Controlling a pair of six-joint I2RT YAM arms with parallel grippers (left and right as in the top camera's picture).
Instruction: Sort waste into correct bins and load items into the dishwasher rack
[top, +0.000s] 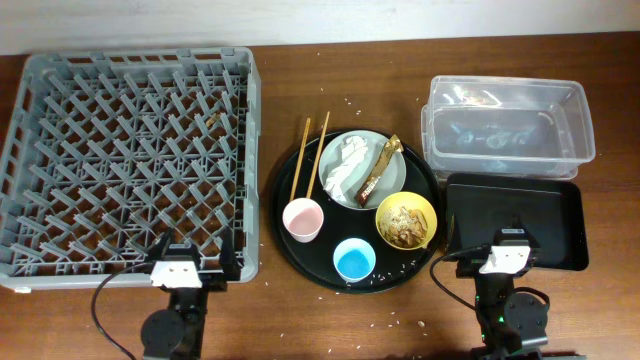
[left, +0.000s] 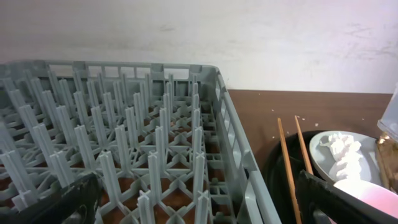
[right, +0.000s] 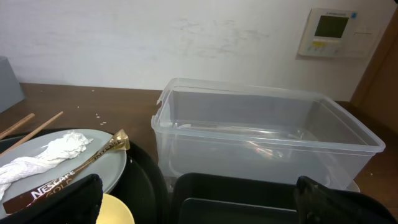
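- Left gripper (top: 196, 254), spread at lower left, is facing the dishwasher rack (top: 130, 150); right gripper (top: 512, 241), spread at lower right, is facing the clear tub (right: 267, 134).
- We are judging each moving, by its drop-off.

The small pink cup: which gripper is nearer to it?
Left. The left gripper hangs over the near right corner of the grey plastic rack, left of the small pink cup; the right gripper is over the shallow black rectangular tray, farther to its right.

right wrist view's bottom edge crops yellow bowl (right: 118, 213) and shallow black tray (right: 236, 181).
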